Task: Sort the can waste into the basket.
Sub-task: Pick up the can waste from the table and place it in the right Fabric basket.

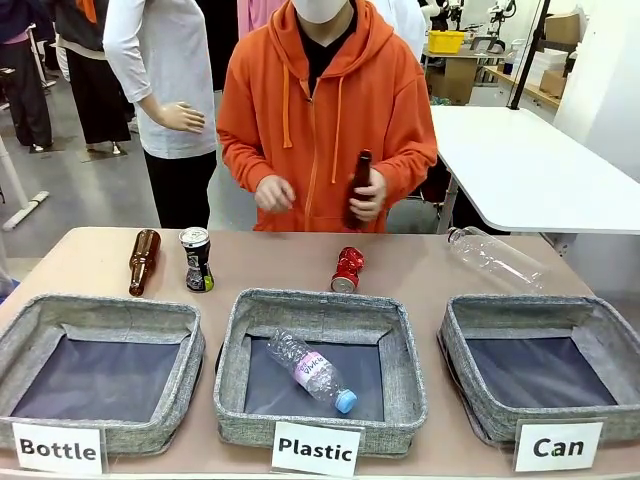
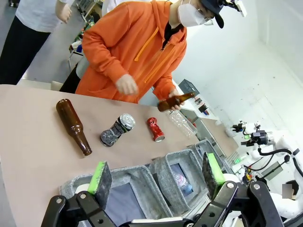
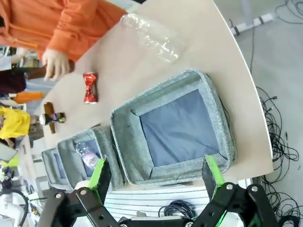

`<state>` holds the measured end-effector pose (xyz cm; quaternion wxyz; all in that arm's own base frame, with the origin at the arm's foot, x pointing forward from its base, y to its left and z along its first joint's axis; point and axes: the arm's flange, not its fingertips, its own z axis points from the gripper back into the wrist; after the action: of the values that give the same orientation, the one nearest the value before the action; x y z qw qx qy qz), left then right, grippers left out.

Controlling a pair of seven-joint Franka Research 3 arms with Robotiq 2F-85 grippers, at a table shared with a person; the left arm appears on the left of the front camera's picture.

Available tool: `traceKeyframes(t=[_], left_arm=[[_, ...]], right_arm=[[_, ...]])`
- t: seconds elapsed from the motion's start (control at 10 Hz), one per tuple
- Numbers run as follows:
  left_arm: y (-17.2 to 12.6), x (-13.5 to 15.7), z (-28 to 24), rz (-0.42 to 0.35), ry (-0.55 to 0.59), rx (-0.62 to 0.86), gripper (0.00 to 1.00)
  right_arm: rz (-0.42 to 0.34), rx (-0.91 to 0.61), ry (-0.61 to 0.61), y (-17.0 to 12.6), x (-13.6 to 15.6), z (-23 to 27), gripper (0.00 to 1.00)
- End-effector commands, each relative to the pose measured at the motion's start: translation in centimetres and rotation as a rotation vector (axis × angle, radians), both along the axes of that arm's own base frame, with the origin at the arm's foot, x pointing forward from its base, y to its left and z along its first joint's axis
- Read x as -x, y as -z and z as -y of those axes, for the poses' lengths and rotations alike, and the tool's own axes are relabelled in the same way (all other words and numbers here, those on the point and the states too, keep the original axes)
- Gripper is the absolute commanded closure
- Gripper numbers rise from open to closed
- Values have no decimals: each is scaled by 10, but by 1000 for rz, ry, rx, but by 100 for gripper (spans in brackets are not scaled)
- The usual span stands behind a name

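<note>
Tan table [image 1: 270, 265], seemingly grey floor [image 1: 85, 190] beyond

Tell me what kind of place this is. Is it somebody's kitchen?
Probably not: it looks like a robot lab or workshop. A Bottle basket, Plastic basket and Can basket stand labelled on a table, loose cables trail over the floor, and cardboard boxes sit at the back.

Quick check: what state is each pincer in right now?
Left pincer: open, holding nothing.
Right pincer: open, holding nothing.
</note>
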<state>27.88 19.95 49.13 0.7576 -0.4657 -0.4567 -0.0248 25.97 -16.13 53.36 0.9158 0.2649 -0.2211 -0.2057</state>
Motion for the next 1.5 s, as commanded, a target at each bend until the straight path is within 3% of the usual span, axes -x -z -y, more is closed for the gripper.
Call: traceKeyframes(t=[0.0, 0.3, 0.5, 0.8, 1.0, 1.2, 1.3, 1.4], left_arm=[[0, 0, 2, 32, -1, 4, 0], [0, 0, 2, 32, -1, 4, 0], [0, 0, 2, 32, -1, 4, 0], [0, 0, 2, 32, -1, 4, 0], [-1, -1, 0, -1, 2, -2, 0], [-61, 14, -44, 38, -3, 52, 0], [-102, 36, -74, 72, -24, 129, 0], [-122, 56, -109, 103, -48, 176, 0]], right_arm=[[17, 43, -71, 9, -11, -26, 0], [-26, 239, -175, -2, -70, -101, 0], [-31, 402, -281, -3, -120, -178, 0], [-92, 590, -413, 24, -190, -279, 0], [-110, 623, -501, 45, -219, -326, 0], [-92, 642, -527, 67, -243, -361, 0], [-95, 657, -545, 79, -254, -378, 0], [-106, 673, -553, 93, -264, -394, 0]])
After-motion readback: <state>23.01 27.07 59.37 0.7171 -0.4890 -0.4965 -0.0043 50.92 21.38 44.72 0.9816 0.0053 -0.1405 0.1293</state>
